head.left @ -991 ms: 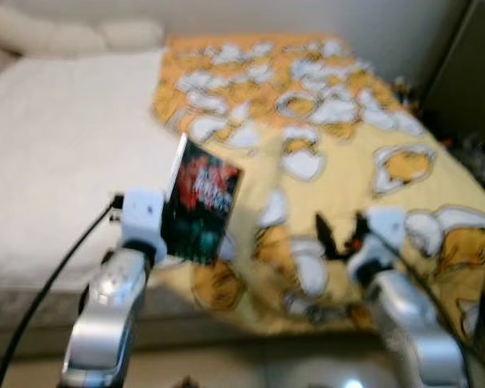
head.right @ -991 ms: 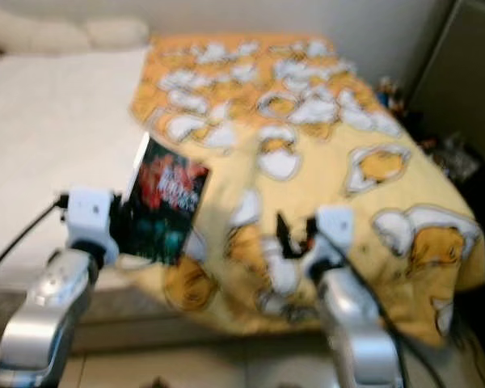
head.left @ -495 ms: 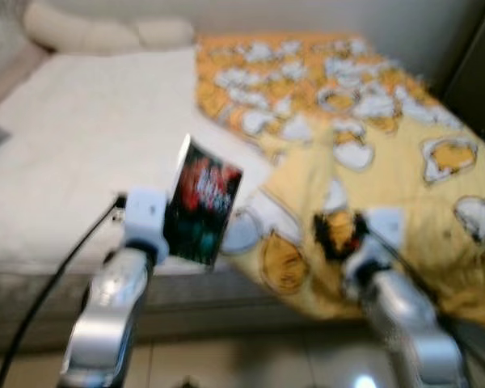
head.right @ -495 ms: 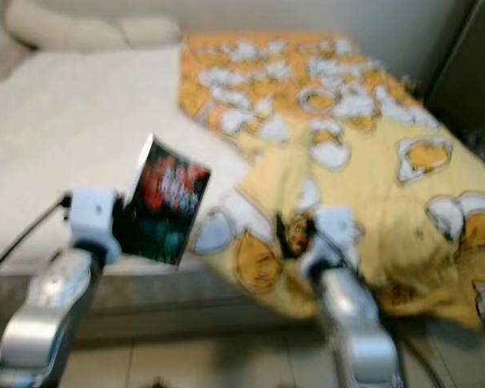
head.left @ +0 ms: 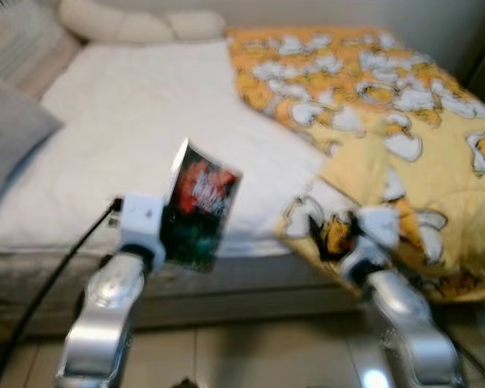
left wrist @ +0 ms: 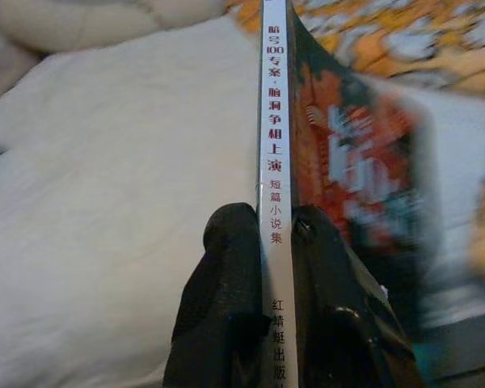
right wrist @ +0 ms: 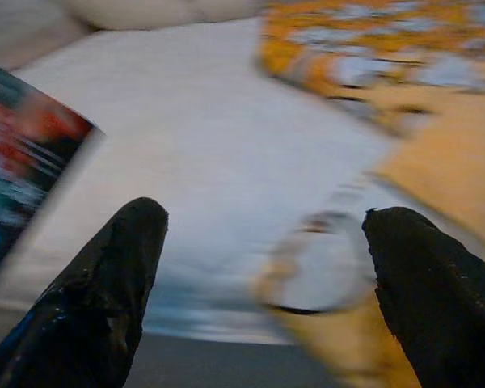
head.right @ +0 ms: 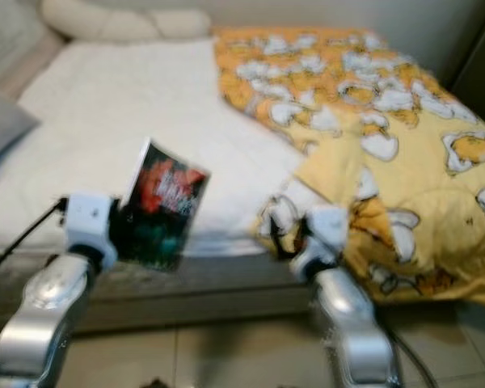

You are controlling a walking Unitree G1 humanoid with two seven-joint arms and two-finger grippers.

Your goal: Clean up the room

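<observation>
My left gripper (left wrist: pixel 263 234) is shut on a dark paperback book (head.left: pixel 196 208) with a red and teal cover. It holds the book upright in front of the bed, near the mattress's front edge. In the left wrist view the book's white spine (left wrist: pixel 273 162) runs between the two black fingers (left wrist: pixel 226 283). My right gripper (right wrist: pixel 263 267) is open and holds nothing. It hovers at the bed's front edge, over the corner of the yellow patterned blanket (head.left: pixel 412 137).
The bed has a white mattress cover (head.left: pixel 145 121) on its left half and cream pillows (head.left: pixel 129 24) at the head. A grey cushion (head.left: pixel 8 137) lies at the far left. Tiled floor (head.left: pixel 250 356) lies below the bed frame.
The whole view has swung left, so the bed and blanket have slid to the right in the picture and the grey cushion has come into sight. Both grippers keep their pose.
</observation>
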